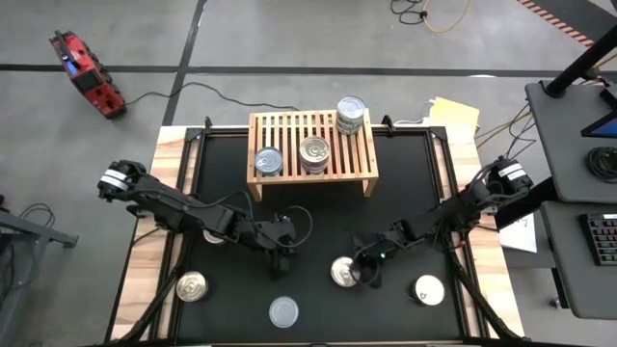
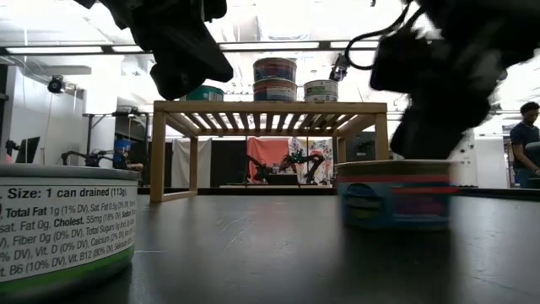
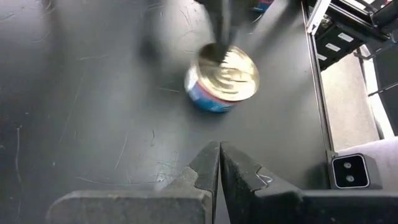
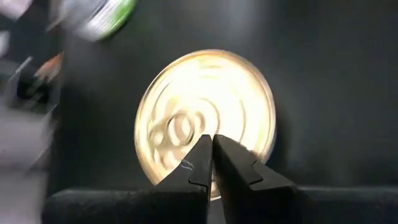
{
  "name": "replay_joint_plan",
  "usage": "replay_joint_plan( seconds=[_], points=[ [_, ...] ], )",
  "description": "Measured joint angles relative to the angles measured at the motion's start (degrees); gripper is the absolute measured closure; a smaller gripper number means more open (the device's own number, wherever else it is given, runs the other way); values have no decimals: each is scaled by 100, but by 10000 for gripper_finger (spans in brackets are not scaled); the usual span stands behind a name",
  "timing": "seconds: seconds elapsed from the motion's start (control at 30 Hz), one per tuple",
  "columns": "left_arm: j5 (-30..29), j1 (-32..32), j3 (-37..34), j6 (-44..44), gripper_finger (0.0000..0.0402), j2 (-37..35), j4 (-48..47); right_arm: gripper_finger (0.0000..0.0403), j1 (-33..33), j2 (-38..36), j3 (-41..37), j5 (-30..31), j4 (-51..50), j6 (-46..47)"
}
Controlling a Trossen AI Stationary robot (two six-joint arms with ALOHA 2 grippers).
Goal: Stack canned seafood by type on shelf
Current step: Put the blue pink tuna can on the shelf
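Note:
The light-wood shelf (image 1: 311, 145) stands at the table's far middle. On its slatted top sit one single can (image 1: 268, 161) (image 1: 314, 152) and two stacks of cans (image 1: 351, 113). A blue-labelled can with a gold lid (image 1: 342, 272) (image 4: 205, 118) stands on the black mat. My right gripper (image 1: 368, 277) is shut just above it, on its right side. My left gripper (image 1: 280, 262) is shut and hovers over bare mat to the left of that can, which shows ahead of it (image 3: 222, 81) in the left wrist view. My right gripper's shut fingertips (image 4: 202, 152) slant down over the near part of the can's gold lid (image 4: 186, 127). The can stands upright on the mat. Whether the tips touch the lid, I cannot tell.
More cans stand on the mat: one near left (image 1: 192, 286), a whitish-lidded one at the near middle (image 1: 283, 311), one near right (image 1: 429, 289). In the low view a white-labelled can (image 2: 59, 228) stands close. Bare mat lies between the shelf and both grippers.

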Motion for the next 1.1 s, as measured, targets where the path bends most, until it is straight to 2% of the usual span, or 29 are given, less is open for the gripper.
replay_joint_plan(
  seconds=[0.07, 0.13, 0.3, 0.43, 0.63, 0.77, 0.87, 0.97, 1.1],
  points=[
    [-10, 0, 0, 0, 401, 69, 43, 390, -194, 8, -6, 434, 105, -4],
    [-11, 0, 0, 0, 401, 140, 111, 390, -444, 22, 6, 588, 304, 15],
    [-11, 0, 0, 2, 401, 255, 404, 390, -681, -153, 401, 42, 318, -72],
    [-287, -2, 0, 314, 401, 255, 607, 390, -675, -238, 529, -14, -394, 527],
    [-613, 32, 2, 988, 401, 373, 867, 390, -686, -348, 494, 377, -954, 1986],
    [-601, 80, 2, 1103, 401, 740, 1251, 390, -706, -358, 479, 582, -1030, 2090],
    [-353, 165, 0, 1065, 401, 889, 1622, 390, -694, -417, 494, 293, -1758, 1474],
    [-268, 231, 0, 1049, 401, 866, 1627, 390, -633, -566, 549, 44, -2960, 1526],
    [-263, 272, 0, 1127, 401, 856, 1618, 390, -622, -911, 555, 329, -3893, 1141]
  ],
)
